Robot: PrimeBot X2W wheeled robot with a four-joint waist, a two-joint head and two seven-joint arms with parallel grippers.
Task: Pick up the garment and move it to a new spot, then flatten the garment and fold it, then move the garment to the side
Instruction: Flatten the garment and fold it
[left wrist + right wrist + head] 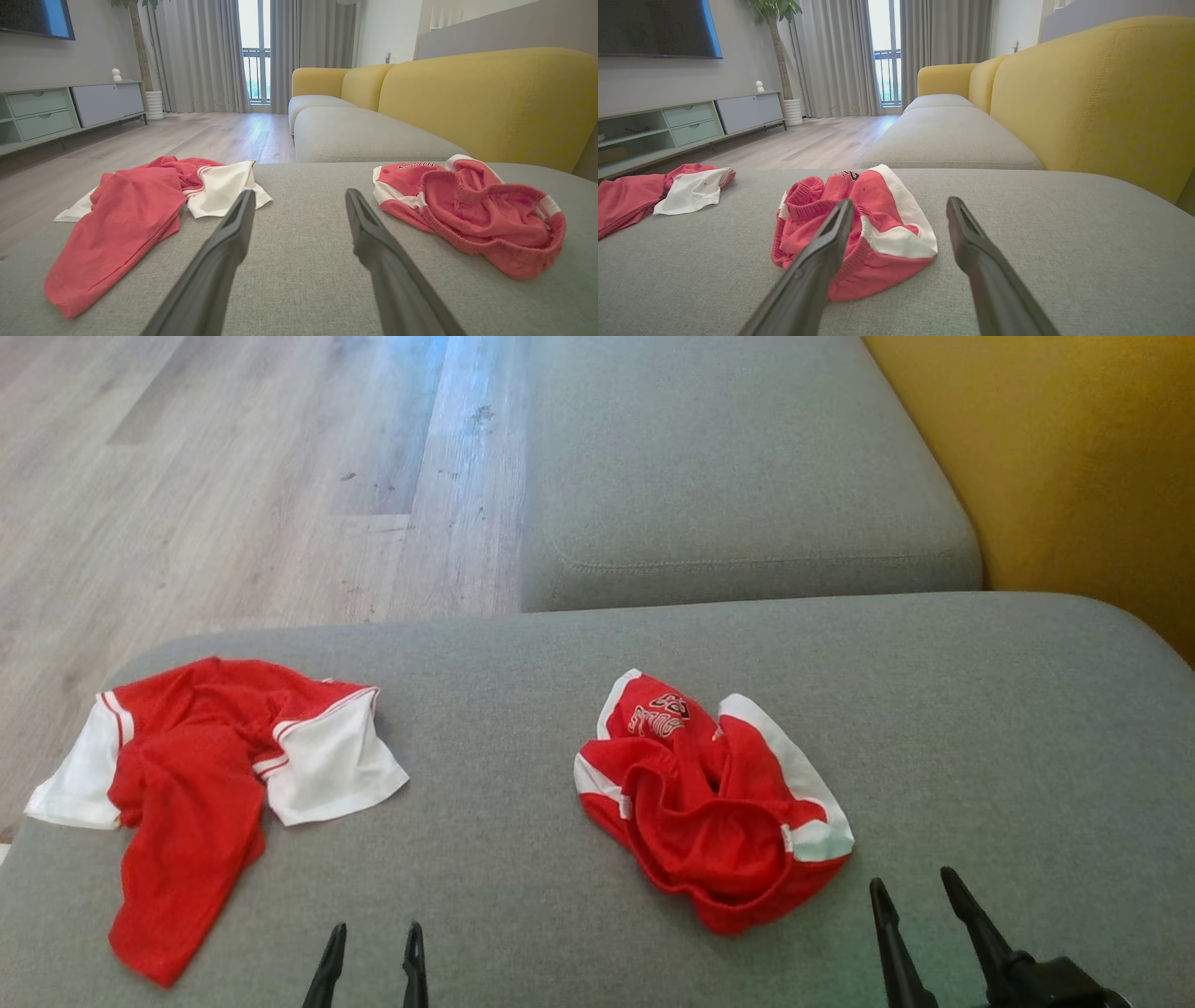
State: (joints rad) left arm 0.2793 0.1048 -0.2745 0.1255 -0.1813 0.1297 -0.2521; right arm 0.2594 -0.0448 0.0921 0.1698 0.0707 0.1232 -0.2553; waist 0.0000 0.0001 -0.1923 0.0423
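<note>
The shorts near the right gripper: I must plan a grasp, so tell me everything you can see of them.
The shorts are red, seemingly thin knit, with white side panels, a gathered elastic waistband and lettering on one leg. They lie crumpled, waistband gaping upward, on the grey cushion, which alone touches them; the open right gripper hangs just short of them.

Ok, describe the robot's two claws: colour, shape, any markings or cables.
Both the left claw and the right claw have two long, slim black fingers that taper to pointed tips. Close up in the wrist views they look matte dark grey, with smooth, plain, flat faces. The right one joins a blocky black base at the bottom of the head view.
</note>
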